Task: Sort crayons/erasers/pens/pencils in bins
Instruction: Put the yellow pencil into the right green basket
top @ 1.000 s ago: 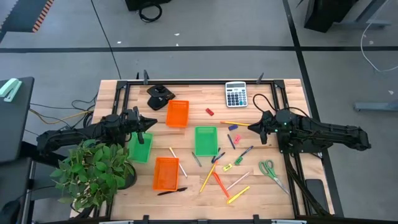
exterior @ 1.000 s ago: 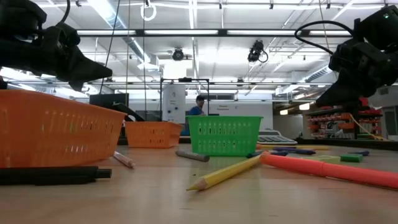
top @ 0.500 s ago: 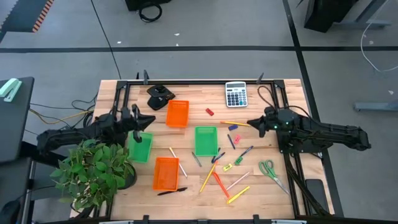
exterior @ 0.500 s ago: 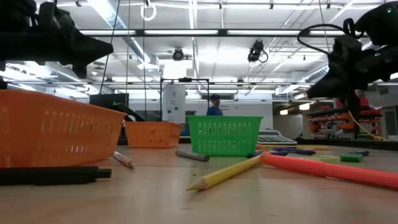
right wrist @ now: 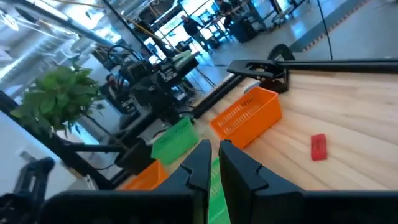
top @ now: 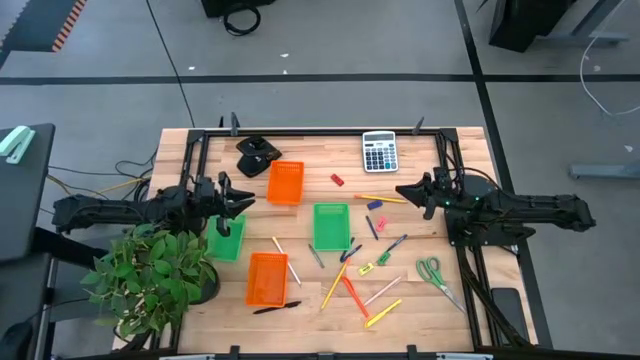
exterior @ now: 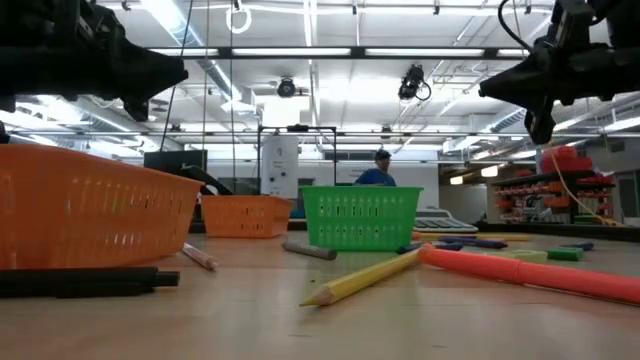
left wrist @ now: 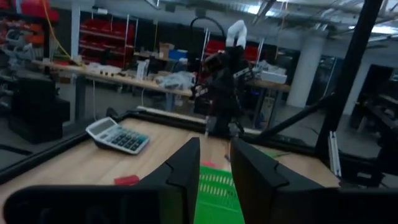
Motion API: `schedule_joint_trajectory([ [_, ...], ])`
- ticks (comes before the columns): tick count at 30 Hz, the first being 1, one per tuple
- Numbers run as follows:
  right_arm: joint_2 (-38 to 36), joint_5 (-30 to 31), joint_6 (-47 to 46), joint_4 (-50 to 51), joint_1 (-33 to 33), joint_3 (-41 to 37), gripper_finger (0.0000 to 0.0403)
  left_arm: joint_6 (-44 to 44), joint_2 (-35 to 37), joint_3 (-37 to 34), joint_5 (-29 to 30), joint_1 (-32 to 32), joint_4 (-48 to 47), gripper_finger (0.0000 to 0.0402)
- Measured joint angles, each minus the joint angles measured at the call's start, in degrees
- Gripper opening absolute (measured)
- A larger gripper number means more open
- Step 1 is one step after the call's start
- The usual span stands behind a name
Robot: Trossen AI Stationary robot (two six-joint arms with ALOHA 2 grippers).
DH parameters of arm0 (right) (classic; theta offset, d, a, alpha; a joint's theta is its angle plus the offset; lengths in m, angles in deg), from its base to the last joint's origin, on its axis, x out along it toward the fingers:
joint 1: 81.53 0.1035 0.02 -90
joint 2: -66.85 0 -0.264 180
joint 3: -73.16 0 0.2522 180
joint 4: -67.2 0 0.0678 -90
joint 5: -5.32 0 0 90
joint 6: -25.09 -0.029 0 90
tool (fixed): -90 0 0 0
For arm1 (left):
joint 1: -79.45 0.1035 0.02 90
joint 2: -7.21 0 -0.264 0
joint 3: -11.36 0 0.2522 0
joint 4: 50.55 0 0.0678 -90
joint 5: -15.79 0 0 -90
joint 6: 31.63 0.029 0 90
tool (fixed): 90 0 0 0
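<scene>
Four bins stand on the table: an orange bin at the back, a green bin in the middle, a green bin at the left and an orange bin near the front. Pencils, a red crayon, pens and erasers lie loose, mostly right of the middle. My left gripper hovers open and level above the left green bin. My right gripper hovers shut and level at the right, above the loose items. Neither has anything between its fingers.
A grey calculator lies at the back edge, and green-handled scissors at the near right. A potted plant fills the near left corner. A black object sits behind the back orange bin. A person stands far behind the table.
Both grippers have risen and tipped up from slanting downward to about level. My left gripper has opened a little. My right gripper has also rolled somewhat. Nothing on the table has moved. The person in the room behind has walked to the right.
</scene>
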Motion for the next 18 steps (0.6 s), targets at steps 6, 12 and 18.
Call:
schedule_joint_trajectory([
  [6,4.91,10.91,4.39,-0.24,2.82,-0.31,0.0039,-0.01,-5.14,0.00,0.13,0.01,4.96,0.0101],
  [12,13.30,21.00,3.70,-8.40,3.29,-5.23,0.0039,-3.91,-8.03,0.00,0.15,0.01,11.31,0.0099],
  [18,18.48,19.79,3.08,-14.11,3.10,-5.01,0.0039,-5.35,-8.55,0.00,0.80,-0.99,11.97,0.0098],
])
